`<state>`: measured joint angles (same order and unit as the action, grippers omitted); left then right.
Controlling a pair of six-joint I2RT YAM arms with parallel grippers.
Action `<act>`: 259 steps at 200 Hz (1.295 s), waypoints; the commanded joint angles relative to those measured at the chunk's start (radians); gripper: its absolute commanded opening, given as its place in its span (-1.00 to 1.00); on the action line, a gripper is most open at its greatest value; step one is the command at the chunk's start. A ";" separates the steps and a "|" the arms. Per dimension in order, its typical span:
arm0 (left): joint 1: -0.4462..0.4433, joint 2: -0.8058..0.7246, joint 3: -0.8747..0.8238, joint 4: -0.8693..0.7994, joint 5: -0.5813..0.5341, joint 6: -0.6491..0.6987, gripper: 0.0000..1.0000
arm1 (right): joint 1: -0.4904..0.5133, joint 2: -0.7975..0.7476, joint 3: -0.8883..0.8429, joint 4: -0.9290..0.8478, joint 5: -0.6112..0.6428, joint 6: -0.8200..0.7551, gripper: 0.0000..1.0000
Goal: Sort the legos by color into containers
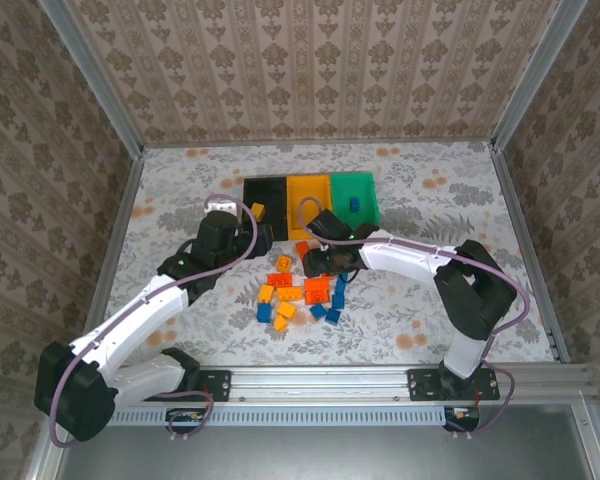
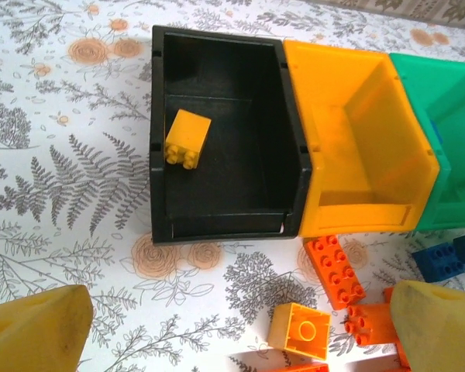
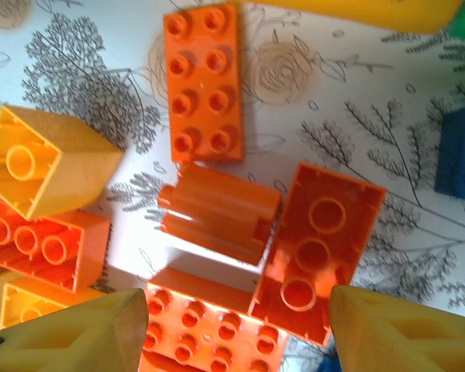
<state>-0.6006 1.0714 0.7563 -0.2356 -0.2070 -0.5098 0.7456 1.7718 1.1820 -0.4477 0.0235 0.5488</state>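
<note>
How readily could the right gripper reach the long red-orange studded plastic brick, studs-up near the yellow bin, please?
Probably easily: the right gripper hovers open close by, and nothing covers the long brick.

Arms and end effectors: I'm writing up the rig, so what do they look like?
Left arm and right arm: white links, black joints and bases, a mauve cable looping along each. Wrist views show blunt yellow wedge-shaped fingers.

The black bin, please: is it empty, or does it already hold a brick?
Not empty. The black bin holds one yellow brick, lying on its floor.
</note>
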 commanded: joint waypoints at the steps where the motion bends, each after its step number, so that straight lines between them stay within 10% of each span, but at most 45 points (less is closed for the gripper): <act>1: 0.011 -0.017 -0.011 -0.013 -0.018 -0.022 1.00 | 0.013 0.047 0.064 -0.014 0.046 0.009 0.29; 259: 0.085 -0.055 -0.071 -0.008 0.033 -0.038 0.99 | 0.052 0.240 0.195 -0.109 0.070 0.039 0.30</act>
<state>-0.5217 1.0271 0.6994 -0.2401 -0.1795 -0.5312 0.7872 1.9793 1.3571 -0.5095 0.0978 0.5789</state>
